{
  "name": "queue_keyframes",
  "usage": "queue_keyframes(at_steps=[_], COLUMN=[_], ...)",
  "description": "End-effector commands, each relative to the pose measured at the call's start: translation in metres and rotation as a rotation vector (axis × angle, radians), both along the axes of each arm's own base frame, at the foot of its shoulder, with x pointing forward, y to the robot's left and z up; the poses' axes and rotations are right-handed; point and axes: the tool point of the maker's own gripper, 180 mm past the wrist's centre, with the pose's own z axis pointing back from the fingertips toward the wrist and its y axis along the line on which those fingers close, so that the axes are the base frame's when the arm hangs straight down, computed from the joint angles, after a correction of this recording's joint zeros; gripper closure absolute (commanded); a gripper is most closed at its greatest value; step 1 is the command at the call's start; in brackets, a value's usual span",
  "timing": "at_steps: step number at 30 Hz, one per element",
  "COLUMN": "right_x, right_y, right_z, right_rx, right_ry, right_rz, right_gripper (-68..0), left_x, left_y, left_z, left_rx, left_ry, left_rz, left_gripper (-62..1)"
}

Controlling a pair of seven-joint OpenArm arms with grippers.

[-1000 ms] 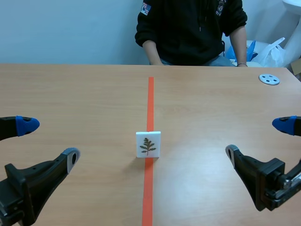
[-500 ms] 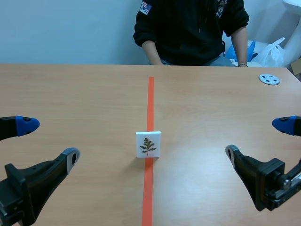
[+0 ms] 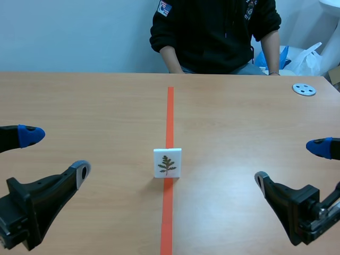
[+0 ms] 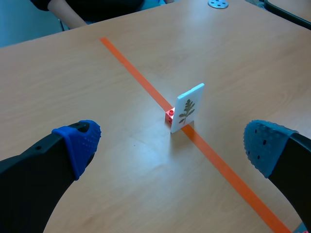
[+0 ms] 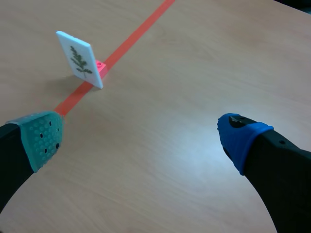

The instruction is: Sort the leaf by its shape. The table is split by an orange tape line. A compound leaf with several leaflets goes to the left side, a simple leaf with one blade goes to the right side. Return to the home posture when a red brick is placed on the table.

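Found the leaf card standing upright on the orange tape line, near the table's centre, printed face toward 6 o'clock. Spotted a small red block touching its back on the 12 o'clock side. Took it for the card's stand rather than the stop signal, though cannot rule that out. Read the print as one stem with several leaflets down both sides. Judged it compound, so bound for the left half, toward 9 o'clock.

Logged the left gripper low at 8 o'clock of the card, well apart from it, spread wide and holding nothing. Logged the right gripper at 4 o'clock, likewise spread wide and bare. Confirmed in both wrist views: card ahead of the fingers, no contact.

Noted a person seated at 12 o'clock behind the far edge, and a grey disc out at 2 o'clock, well apart from the card.

Placed the step at the very start: leaf to be classed, approach not yet begun. Expecting the left arm for the job, given the target side. Calls for reaching in toward 2 o'clock from the left gripper and closing on the card's thin side edges. Then lifting without tipping it and setting down well to 9 o'clock of the tape. Watching for a topple, given a tall thin card on a tiny base.
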Motion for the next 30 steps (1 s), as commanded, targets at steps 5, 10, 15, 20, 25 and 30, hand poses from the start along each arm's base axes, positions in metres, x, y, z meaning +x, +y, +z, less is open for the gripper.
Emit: queue_keyframes(at_steps=[5,10,15,20,25,30], right_x=[0.024,0.041,0.057,0.070,0.088,0.098], right_y=[0.004,0.019,0.040,0.061,0.082,0.113], right_z=[0.004,-0.009,-0.028,-0.047,-0.065,-0.078], right_rx=[0.024,0.091,0.088,0.078,0.073,0.047], right_ry=[-0.056,-0.060,-0.067,-0.076,-0.085,-0.094], right_rz=[0.055,0.117,0.191,0.251,0.244,0.292], right_gripper=[-67.9,-67.9,-67.9,-67.9,-67.9,-67.9], left_x=[0.000,0.000,0.000,0.000,0.000,0.000], left_y=[-0.005,-0.005,-0.005,-0.005,-0.005,-0.004], left_z=[0.006,0.006,0.006,0.006,0.006,0.006], left_rx=[-0.026,-0.026,-0.025,-0.025,-0.026,-0.025], left_ry=[-0.016,-0.016,-0.016,-0.016,-0.016,-0.017], left_rz=[-0.004,-0.004,-0.004,-0.004,-0.004,-0.003], left_gripper=[-62.3,-62.3,-62.3,-62.3,-62.3,-62.3])
